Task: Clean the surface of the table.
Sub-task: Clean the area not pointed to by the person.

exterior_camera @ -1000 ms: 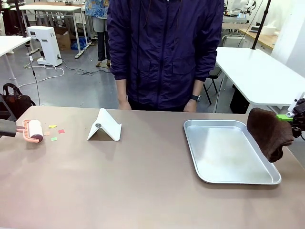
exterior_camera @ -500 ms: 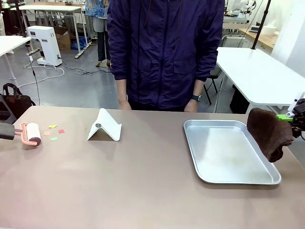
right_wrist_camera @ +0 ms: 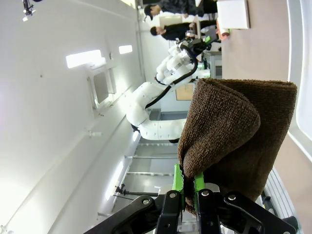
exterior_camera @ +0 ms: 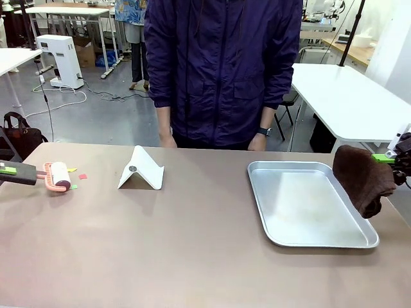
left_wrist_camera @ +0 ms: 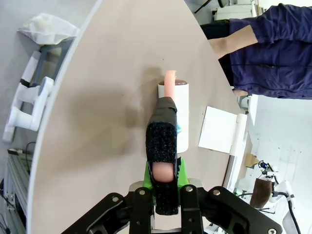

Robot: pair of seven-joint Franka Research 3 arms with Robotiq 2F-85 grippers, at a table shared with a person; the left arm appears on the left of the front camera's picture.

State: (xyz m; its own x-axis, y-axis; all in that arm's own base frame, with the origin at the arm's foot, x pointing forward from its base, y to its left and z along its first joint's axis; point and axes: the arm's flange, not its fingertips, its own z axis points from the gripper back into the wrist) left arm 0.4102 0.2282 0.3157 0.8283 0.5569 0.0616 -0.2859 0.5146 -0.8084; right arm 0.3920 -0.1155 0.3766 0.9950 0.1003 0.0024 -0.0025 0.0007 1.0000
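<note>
"Table (exterior_camera: 192, 250), the large rectangular one with the matte brown-tan top: where does it sit?"

"It spans the whole front view, between the arms and a person in a dark blue jacket (exterior_camera: 221, 70) who stands at its far edge."

"And the container on it?"

"A shiny rectangular metal tray (exterior_camera: 308, 205) lies on the right half, and its bare floor shows from rim to rim. A dark brown terry cloth (exterior_camera: 363, 179) hangs folded at the tray's right rim, outside it. The right gripper (exterior_camera: 385, 158) has its jaws clenched on the cloth's top. Whether cloth and rim touch, I cannot tell."

"Towards the left?"

"A white folded stand (exterior_camera: 141, 170) sits near the far edge. Further left, the left gripper (exterior_camera: 9, 171) is clamped on the pink handle (left_wrist_camera: 163, 141) of a lint roller with a pink frame and white roll (exterior_camera: 58, 176). The roll rests on the table. Small coloured paper scraps (exterior_camera: 82, 176), yellow, red and green, lie just beside the roll."
</note>
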